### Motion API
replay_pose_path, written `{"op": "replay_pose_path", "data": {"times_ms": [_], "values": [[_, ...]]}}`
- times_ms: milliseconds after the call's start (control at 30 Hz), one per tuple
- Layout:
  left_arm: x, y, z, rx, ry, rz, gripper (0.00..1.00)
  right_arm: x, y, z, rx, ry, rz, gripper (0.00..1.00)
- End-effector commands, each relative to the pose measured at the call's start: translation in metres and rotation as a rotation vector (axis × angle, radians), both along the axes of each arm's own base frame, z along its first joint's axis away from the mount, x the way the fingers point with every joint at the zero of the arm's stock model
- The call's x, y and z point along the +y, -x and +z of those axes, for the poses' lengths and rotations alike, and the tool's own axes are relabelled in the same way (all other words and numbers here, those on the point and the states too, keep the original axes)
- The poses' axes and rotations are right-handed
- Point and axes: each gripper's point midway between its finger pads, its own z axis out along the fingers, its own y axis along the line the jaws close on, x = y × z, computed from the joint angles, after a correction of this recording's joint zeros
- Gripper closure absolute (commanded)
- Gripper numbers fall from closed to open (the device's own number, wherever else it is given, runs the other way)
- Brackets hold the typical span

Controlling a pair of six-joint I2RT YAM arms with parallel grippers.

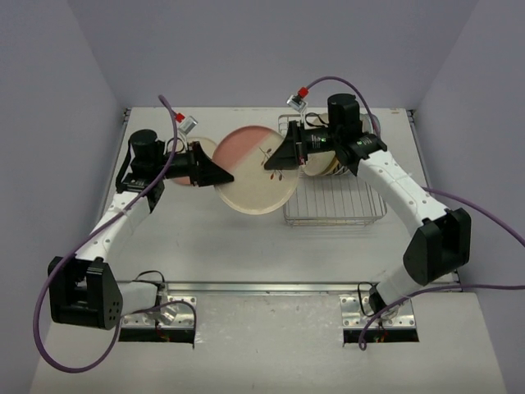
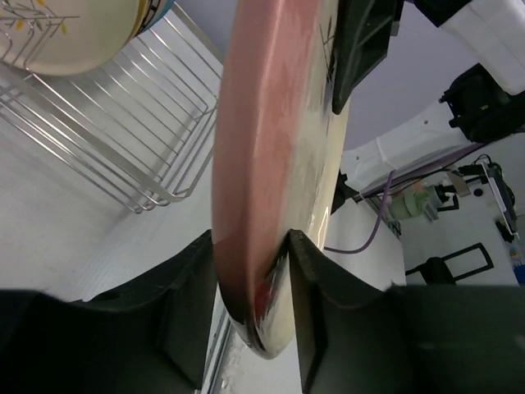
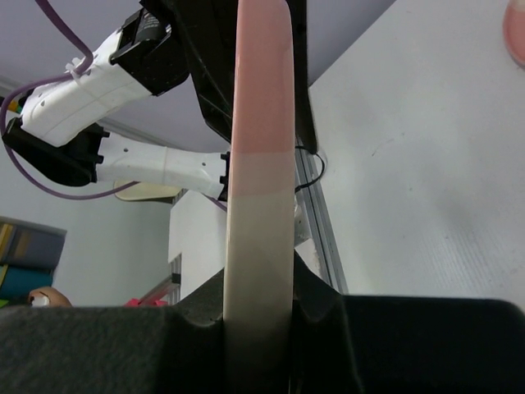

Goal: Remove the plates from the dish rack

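Both arms are reaching in over the white counter (image 1: 246, 246) and sharing one dish between them. The pink-and-cream plate (image 1: 250, 185) is hanging in the air just to the left of the dish rack (image 1: 336, 205), tilted so its glossy face is showing to the overhead camera. It is round and smooth, with a rosy half fading into a pale cream half and a thin dark sprig painted near its right side.

The left hand (image 1: 228, 176) is pinching the plate's left rim. From its wrist, the two black fingers (image 2: 193, 287) are pressing on either side of the thick rounded edge (image 2: 271, 164). The right hand (image 1: 271, 164) is clamping the opposite rim, and its own view shows the plate edge-on (image 3: 261, 164), wedged in the notch between its dark pads (image 3: 320, 304).

The rack is sitting on the right side of the counter, a rectangle of thin shiny wire with a grid floor and low looped sides (image 2: 139, 123). The stacked plates (image 1: 324, 164) are leaning at its far end; the nearest is cream with small leaf marks (image 2: 74, 33). The curved edge of a pink dish (image 3: 515, 33) is lying flat on the counter.
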Motion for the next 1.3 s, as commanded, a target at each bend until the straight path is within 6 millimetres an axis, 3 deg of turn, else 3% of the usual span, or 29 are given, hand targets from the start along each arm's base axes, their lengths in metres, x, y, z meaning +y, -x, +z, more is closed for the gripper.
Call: {"op": "replay_pose_path", "data": {"times_ms": [0,67,100,133,200,300,333,533,633,767,1100,1267], "values": [[-0.002,0.006,0.005,-0.016,0.048,-0.048,0.82,0.003,0.011,0.023,-0.088,-0.072,0.087,1.0],[0.002,0.002,0.006,-0.007,0.049,-0.025,0.97,0.003,0.008,0.017,-0.078,-0.054,0.068,0.89],[0.004,0.001,0.006,-0.006,0.049,-0.014,1.0,0.003,0.008,0.015,-0.081,-0.05,0.065,0.87],[0.01,-0.003,0.007,-0.002,0.052,0.011,1.0,0.003,0.006,0.013,-0.081,-0.041,0.053,0.77],[0.027,-0.012,0.009,0.017,0.066,0.082,1.0,0.001,0.0,0.005,-0.069,-0.006,0.008,0.39],[0.058,-0.028,0.008,0.05,0.087,0.204,1.0,-0.001,-0.011,-0.002,-0.081,0.039,-0.064,0.06],[0.07,-0.034,0.006,0.063,0.09,0.245,1.0,-0.003,-0.017,-0.004,-0.087,0.059,-0.098,0.01],[0.133,-0.074,-0.015,0.16,0.087,0.469,1.0,-0.025,-0.05,-0.017,-0.116,0.18,-0.297,0.01],[0.173,-0.108,-0.035,0.224,0.045,0.609,1.0,-0.035,-0.058,-0.019,-0.128,0.207,-0.354,0.01],[0.21,-0.141,-0.066,0.318,0.045,0.708,1.0,-0.043,-0.058,-0.018,-0.136,0.211,-0.373,0.01],[0.244,-0.197,-0.101,0.354,0.033,0.768,1.0,-0.051,-0.054,-0.025,-0.135,0.224,-0.382,0.01],[0.251,-0.21,-0.119,0.38,0.028,0.77,1.0,-0.052,-0.055,-0.027,-0.133,0.226,-0.384,0.01]]}}
